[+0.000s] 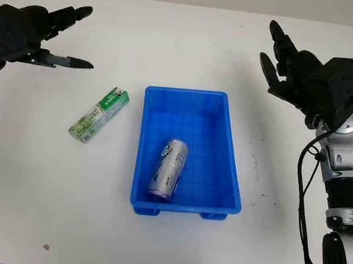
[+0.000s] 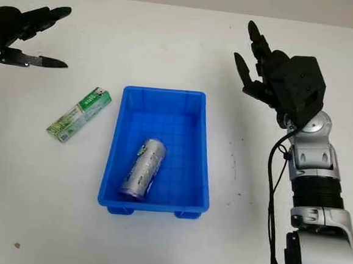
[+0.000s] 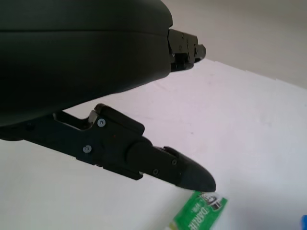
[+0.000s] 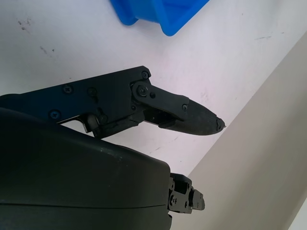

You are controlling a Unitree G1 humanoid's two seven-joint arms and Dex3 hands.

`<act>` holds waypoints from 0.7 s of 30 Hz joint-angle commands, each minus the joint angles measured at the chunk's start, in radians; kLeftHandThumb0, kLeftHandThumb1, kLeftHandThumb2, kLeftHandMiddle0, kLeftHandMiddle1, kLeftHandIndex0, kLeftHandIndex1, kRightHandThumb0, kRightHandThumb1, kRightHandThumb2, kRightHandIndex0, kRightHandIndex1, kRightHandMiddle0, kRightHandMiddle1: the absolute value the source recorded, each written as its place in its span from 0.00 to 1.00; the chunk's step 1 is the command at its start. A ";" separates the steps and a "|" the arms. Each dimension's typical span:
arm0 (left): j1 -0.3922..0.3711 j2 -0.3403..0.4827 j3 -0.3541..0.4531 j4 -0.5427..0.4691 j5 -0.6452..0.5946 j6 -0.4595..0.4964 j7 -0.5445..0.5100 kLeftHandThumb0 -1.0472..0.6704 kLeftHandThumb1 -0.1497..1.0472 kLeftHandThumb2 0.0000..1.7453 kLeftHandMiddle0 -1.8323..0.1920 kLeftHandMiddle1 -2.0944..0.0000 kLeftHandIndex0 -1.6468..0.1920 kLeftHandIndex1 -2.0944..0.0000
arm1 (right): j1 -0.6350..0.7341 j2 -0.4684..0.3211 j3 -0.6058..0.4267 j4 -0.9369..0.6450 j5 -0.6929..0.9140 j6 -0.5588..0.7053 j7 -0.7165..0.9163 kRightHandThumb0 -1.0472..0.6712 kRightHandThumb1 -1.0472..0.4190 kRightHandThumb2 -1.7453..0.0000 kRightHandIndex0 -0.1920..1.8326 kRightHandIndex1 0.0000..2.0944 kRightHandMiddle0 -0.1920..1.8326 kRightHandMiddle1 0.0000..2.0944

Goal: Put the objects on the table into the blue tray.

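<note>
We are seeing a blue tray (image 1: 189,152) sitting mid-table (image 1: 190,41), with a silver can (image 1: 168,169) lying on its side inside, toward the tray's near left. A green box (image 1: 99,114) is lying flat on the table just left of the tray, apart from it. Our left hand (image 1: 26,31) is hovering at the far left, beyond the box, open and holding nothing. Our right hand (image 1: 297,71) is hanging open to the right of the tray, also empty.
</note>
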 commanded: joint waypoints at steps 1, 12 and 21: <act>0.015 0.027 -0.006 0.009 0.006 -0.039 0.011 0.35 0.86 0.02 0.94 0.98 0.93 0.98 | -0.006 -0.004 0.000 -0.015 -0.002 0.005 0.003 0.29 0.00 0.60 0.00 0.00 0.00 0.02; 0.044 0.199 -0.217 -0.092 0.601 -0.428 0.572 0.47 0.96 0.06 0.96 0.98 0.94 0.98 | -0.017 -0.010 0.001 0.008 -0.001 -0.021 0.022 0.28 0.00 0.61 0.00 0.00 0.00 0.01; -0.152 0.241 -0.597 0.136 1.270 -0.413 1.448 0.59 1.00 0.27 0.99 0.99 0.97 0.99 | -0.028 0.001 0.004 0.024 -0.001 -0.018 0.025 0.27 0.00 0.61 0.00 0.00 0.00 0.00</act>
